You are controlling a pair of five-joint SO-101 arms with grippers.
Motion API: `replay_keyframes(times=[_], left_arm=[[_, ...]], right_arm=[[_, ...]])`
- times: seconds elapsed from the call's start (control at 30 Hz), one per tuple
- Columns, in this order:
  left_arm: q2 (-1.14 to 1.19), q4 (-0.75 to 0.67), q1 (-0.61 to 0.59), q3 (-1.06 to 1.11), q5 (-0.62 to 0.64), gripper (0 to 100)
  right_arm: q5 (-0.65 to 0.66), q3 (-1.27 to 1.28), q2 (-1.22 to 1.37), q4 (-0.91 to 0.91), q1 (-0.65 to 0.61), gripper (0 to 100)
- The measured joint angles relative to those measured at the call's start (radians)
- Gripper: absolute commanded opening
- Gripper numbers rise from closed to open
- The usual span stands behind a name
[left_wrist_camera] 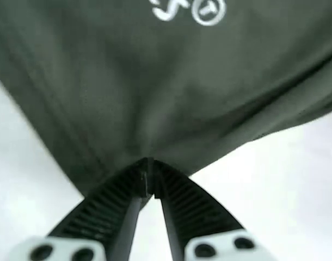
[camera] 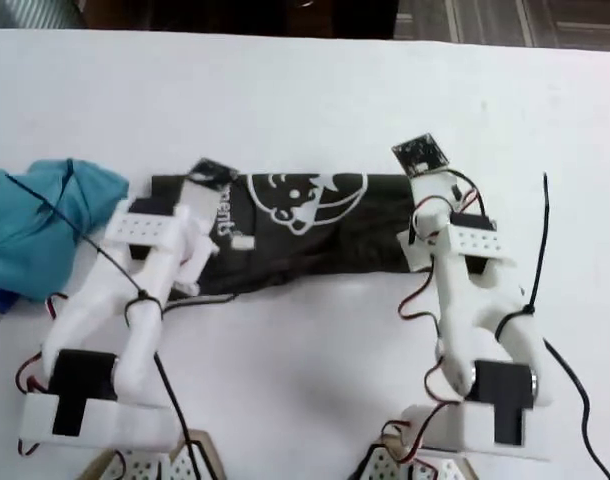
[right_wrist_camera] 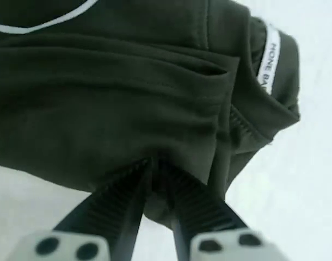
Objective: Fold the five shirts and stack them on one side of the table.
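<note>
A dark shirt (camera: pixel 305 225) with a white picture on it lies in a long strip across the middle of the white bench (camera: pixel 305 90). It reaches from one arm to the other. The left tool (left_wrist_camera: pixel 148 175) is pinched tight on the near edge of the shirt at its left end, and its two black fingers (left_wrist_camera: pixel 179 196) meet with cloth between them. The right tool (right_wrist_camera: pixel 155 176) is squeezed tight too. It grips a thick fold of the same shirt at the right end, near a small white tag (right_wrist_camera: pixel 270 60). A teal shirt (camera: pixel 35 225) sits in a bunch at the left side of the bench, just beside the dark shirt.
</note>
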Motion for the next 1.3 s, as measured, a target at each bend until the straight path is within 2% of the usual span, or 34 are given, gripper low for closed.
replay_keyframes(times=[0.23, 0.4, 0.53, 0.7, 0.83, 0.93, 1.1, 1.17, 1.3], left_arm=[[0.06, -0.075, -0.002, 0.037, -0.011, 3], [0.127, -0.075, -0.026, -0.035, -0.009, 3], [0.204, -0.061, -0.069, -0.129, -0.009, 3], [0.252, 0.034, -0.072, -0.224, -0.009, 3], [0.256, 0.132, -0.083, -0.292, -0.009, 3], [0.256, 0.229, -0.087, -0.364, -0.011, 3], [0.265, 0.373, -0.137, -0.552, -0.011, 3], [0.278, 0.373, -0.18, -0.598, -0.003, 5], [0.361, 0.288, -0.281, -0.621, 0.057, 18]], right_arm=[[-0.002, -0.002, 0.074, 0.044, 0.031, 1.9], [0.109, 0.0, 0.02, 0.163, 0.058, 1.9], [0.158, 0.0, -0.035, 0.189, 0.081, 1.9], [0.161, -0.002, -0.087, 0.193, 0.08, 1.9], [0.16, -0.064, -0.138, 0.261, 0.029, 1.9], [0.107, -0.123, -0.17, 0.299, -0.003, 1.9], [0.014, -0.16, -0.187, 0.325, 0.018, 2.1], [0.003, -0.16, -0.187, 0.358, 0.057, 2.2], [0.008, -0.16, -0.187, 0.431, 0.16, 2.2]])
